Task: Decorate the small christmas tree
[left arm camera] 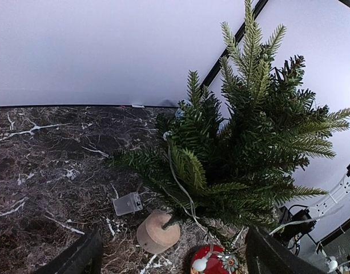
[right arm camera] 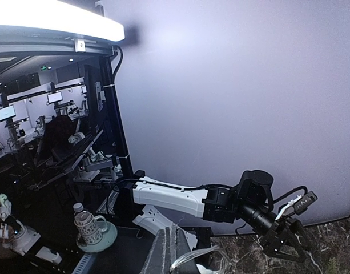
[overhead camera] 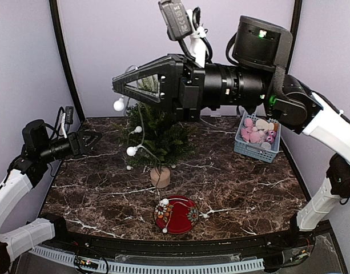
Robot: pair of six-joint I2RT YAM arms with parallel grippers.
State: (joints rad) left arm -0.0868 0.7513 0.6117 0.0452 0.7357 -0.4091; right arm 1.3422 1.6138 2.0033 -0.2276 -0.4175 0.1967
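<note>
The small christmas tree point(overhead camera: 159, 136) stands mid-table on its light-wood stump point(overhead camera: 160, 177). My right gripper point(overhead camera: 115, 85) hangs high above the tree's left side, shut on a light string point(overhead camera: 138, 129) of white balls that drapes down over the branches. In the right wrist view the shut fingers point(right arm camera: 176, 251) pinch the clear wire point(right arm camera: 194, 258). My left gripper point(overhead camera: 96, 139) is open and empty, left of the tree and apart from it. In the left wrist view the tree point(left arm camera: 249, 148), its stump point(left arm camera: 157, 231) and the string's clear battery box point(left arm camera: 127, 203) lie ahead of the open left gripper point(left arm camera: 173, 264).
A red round flowered piece point(overhead camera: 176, 214) with a white ball on it lies in front of the stump. A blue basket point(overhead camera: 246, 149) of pink ornaments stands at the back right. Black frame posts and grey walls close in the table.
</note>
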